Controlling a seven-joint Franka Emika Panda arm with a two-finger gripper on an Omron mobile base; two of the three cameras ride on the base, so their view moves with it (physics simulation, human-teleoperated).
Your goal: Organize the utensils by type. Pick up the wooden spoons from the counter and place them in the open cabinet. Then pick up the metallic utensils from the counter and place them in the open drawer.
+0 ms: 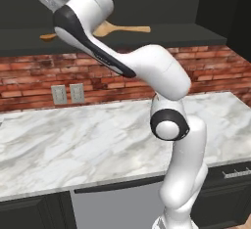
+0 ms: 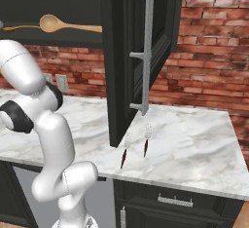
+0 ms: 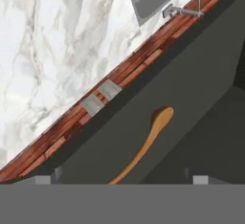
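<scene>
While the white robot arm [image 1: 147, 71] reaches up toward the black upper wall cabinet [image 2: 73, 37], its two-finger gripper [image 3: 122, 180] stands wide open and holds nothing; its finger tips [image 3: 44, 180] are apart above the dark shelf; the white marble counter with grey veins [image 1: 73, 140] lies below, before the red brick wall [image 1: 206, 71]; on the shelf rests the larger light-tan wooden spoon with a round bowl [image 2: 63, 25], and beside it the thinner orange-brown wooden spoon [image 3: 143, 146], which the gripper does not touch; the two small silver-headed forks with dark handles [image 2: 136, 146] lie side by side on the counter, under the open cabinet door.
</scene>
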